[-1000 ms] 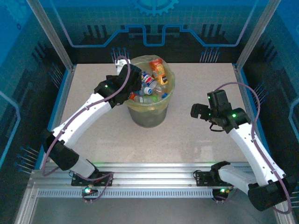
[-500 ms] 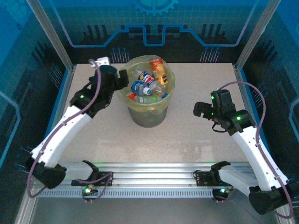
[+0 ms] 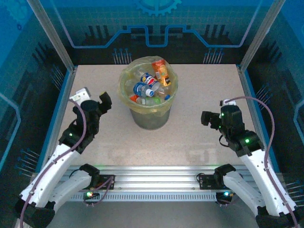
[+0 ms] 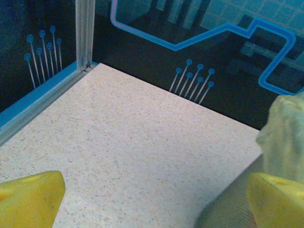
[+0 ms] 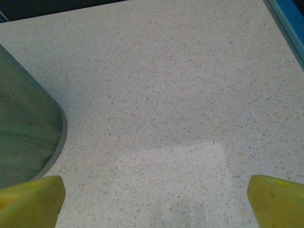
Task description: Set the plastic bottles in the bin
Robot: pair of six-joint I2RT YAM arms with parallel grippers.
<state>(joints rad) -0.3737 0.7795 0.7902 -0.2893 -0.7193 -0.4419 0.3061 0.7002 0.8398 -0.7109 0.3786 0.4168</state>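
Bin [image 3: 151, 118]: a round bucket of grey-green mesh with a thin, crinkled liner folded over its rim. It stands upright at the far middle of the table [image 3: 199, 85].
Bottles [image 3: 151, 84]: small clear and orange plastic ones with red, blue-red and white labels, lying jumbled together inside the bin.
Table: a flat, matte, pale top with fine dark speckles.
Bin, left wrist view [image 4: 285, 137]: the pale, wrinkled liner at the right edge.
Bin, right wrist view [image 5: 23, 118]: a curved grey-green wall with a fine mesh-like texture at the left edge.
Left arm: white links with black joints, folded low over the near left of the table, its wrist aimed at the far side, left of the bin.
Left gripper [image 3: 105, 101]: well apart from the bin, to its left. The yellow fingers [image 4: 31, 197] are spread wide with bare table between them.
Right arm: bent at the near right, its wrist aimed to the far side and down at the bare table.
Right gripper [image 3: 208, 118]: well apart from the bin, to its right. The yellow fingers [image 5: 278, 202] are spread wide with nothing held.
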